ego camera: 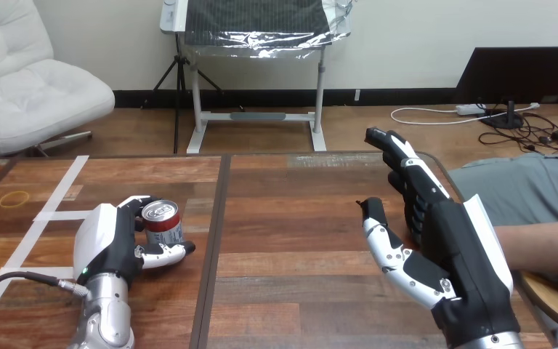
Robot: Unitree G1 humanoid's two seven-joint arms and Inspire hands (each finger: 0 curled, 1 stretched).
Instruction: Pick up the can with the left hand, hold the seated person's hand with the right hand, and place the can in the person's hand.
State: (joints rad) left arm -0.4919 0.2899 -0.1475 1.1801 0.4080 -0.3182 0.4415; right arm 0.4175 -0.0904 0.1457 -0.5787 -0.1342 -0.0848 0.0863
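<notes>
Now the left hand [109,243] is open around the upright can [163,224], while the right hand [436,247] hangs open.

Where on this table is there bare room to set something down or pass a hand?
Bare: the middle of the wooden table, between the red-and-silver metal can and the black-and-white right hand, plus the far strip. Crowded: the left, where the left hand surrounds the can beside white tape lines; the right edge, with the person's forearm.
</notes>
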